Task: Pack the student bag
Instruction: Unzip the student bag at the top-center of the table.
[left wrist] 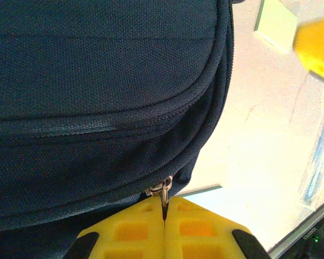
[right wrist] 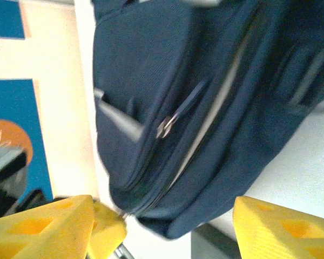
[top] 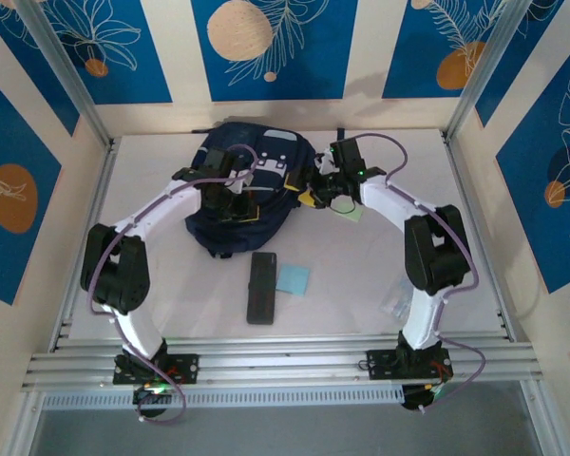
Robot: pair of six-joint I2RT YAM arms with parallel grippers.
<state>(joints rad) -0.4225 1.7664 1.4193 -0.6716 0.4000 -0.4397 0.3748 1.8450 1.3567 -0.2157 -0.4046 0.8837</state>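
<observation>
The student bag point(top: 247, 180), a dark navy backpack, lies at the back middle of the table. My left gripper point(top: 236, 204) hovers over its near side. In the left wrist view its yellow fingers point(left wrist: 135, 226) are shut on a metal zipper pull point(left wrist: 164, 190) at the bag's point(left wrist: 97, 81) lower seam. My right gripper point(top: 321, 193) sits at the bag's right edge. In the right wrist view it point(right wrist: 162, 232) is open wide, with a corner of the bag point(right wrist: 194, 108) between its fingers and nothing gripped. A second zipper pull point(right wrist: 166, 127) hangs loose on the bag.
A black pencil case point(top: 261, 287) and a blue sticky pad point(top: 292, 277) lie in front of the bag. A green sticky pad point(top: 350, 211) lies by the right gripper. A clear plastic item point(top: 396, 299) rests near the right arm's base. Metal rails edge the table.
</observation>
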